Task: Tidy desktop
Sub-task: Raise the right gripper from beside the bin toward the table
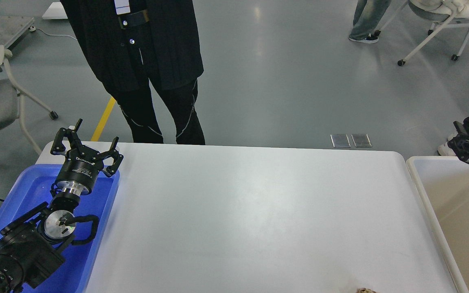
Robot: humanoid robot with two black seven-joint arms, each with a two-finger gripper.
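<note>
The desktop point(259, 211) is a large white tabletop with rounded corners and fills the middle of the head view. A small brownish scrap point(365, 290) lies on it at the front edge, cut off by the frame. My left gripper point(86, 142) is open and empty, hovering over the far end of the blue tray point(23, 191) at the left. My right gripper point(462, 145) shows small and dark at the right edge, above the far end of the beige-white bin point(421, 179); its fingers cannot be told apart.
A person in black point(145, 69) stands just behind the table's far edge, left of centre. Wheeled chairs point(438, 28) and other people's legs are on the grey floor beyond. Cables hang at the far left.
</note>
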